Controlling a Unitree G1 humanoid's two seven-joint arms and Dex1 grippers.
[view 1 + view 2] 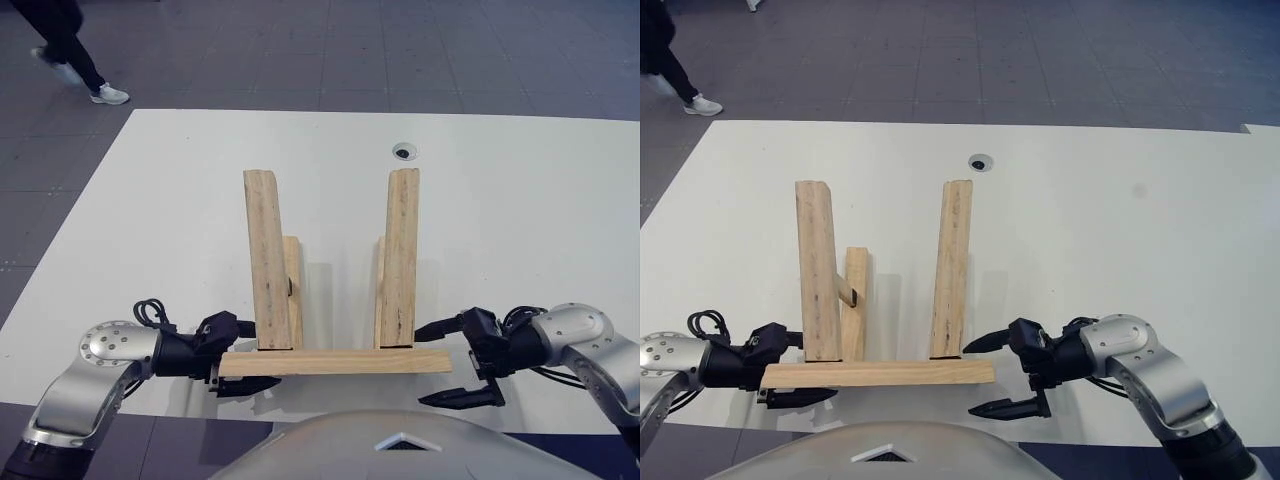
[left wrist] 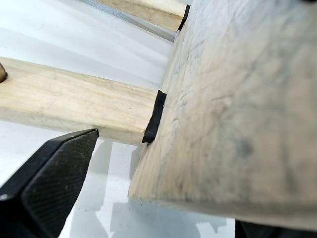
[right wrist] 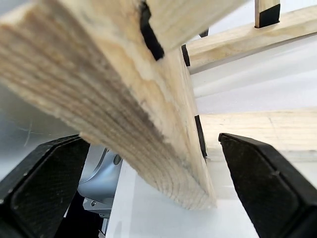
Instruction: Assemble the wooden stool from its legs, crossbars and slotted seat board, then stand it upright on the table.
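One seat board (image 1: 335, 362), four legs (image 1: 268, 260) — left gripper (image 1: 264, 354) and right gripper (image 1: 418, 368) both spread, straddling its ends.

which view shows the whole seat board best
Left eye view: the seat board shows along its full length, with both ends visible. The right eye view shows it much the same. Each wrist view catches one end, close up.

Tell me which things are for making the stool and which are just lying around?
For the stool: flat pale wooden seat board; four long pale wooden legs; shorter wooden piece between them; left gripper and right gripper, open at the board's ends.
Just there: small round dark hole in the white table.
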